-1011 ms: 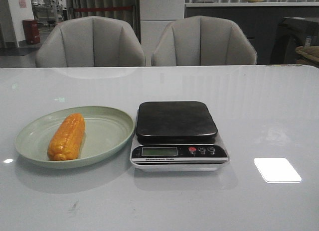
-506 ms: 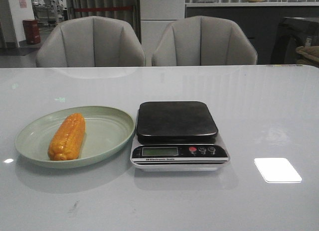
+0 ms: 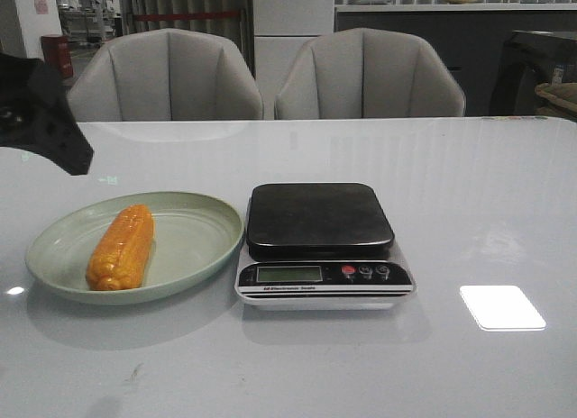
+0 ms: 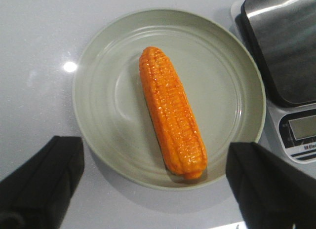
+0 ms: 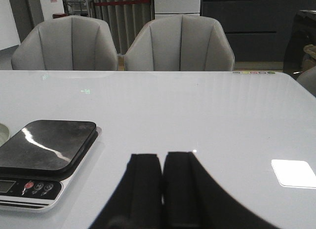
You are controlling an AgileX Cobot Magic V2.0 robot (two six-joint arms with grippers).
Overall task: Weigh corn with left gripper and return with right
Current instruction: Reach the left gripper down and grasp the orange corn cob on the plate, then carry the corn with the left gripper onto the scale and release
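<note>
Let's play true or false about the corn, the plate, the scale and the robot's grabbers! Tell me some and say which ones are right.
1. The corn lies on the green plate. True.
2. The scale has something sitting on its top. False: its dark top is bare.
3. The left gripper is open, its fingers apart. True.
4. The right gripper is wide open. False: its fingers are together.
5. The plate is right of the scale. False: it is left of it.
</note>
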